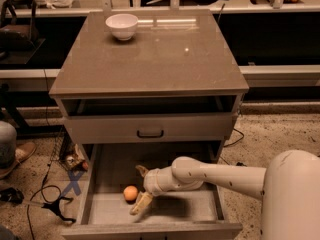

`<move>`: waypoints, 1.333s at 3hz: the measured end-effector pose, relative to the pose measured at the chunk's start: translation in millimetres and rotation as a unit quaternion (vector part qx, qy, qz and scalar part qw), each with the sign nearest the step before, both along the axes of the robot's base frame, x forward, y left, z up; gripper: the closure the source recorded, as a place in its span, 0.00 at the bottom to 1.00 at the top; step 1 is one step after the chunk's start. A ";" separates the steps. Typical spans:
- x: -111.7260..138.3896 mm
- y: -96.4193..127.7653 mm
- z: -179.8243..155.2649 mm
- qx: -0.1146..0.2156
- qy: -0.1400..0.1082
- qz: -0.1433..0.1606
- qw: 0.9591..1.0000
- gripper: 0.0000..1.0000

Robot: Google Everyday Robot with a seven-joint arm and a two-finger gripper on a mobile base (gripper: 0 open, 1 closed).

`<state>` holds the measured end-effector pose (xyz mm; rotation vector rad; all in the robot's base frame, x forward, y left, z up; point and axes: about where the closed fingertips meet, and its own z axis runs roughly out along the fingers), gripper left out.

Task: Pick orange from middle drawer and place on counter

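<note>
End effector [140, 188] sits low inside the middle drawer [107, 210], fingers apart, with the orange [131, 193] just beside its tips.

Counts: one orange [130, 193], one middle drawer [107, 211] pulled out. One white bowl [122, 25], one counter [150, 64]. One shut drawer front [100, 129], one black handle [150, 133]. One arm, mine; one gripper [141, 187], down in the middle drawer just right of the orange, two fingers spread apart. One blue tape cross [74, 181].
</note>
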<state>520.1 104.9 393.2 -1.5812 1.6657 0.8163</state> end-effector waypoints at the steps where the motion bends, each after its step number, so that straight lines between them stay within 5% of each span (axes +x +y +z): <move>1: -3.5 8.2 -9.2 -0.008 -0.003 0.006 1.000 0.00; 2: -6.1 12.7 -17.1 -0.018 -0.003 0.010 1.000 0.00; 4: -10.0 12.5 -28.8 -0.027 0.005 0.016 1.000 0.38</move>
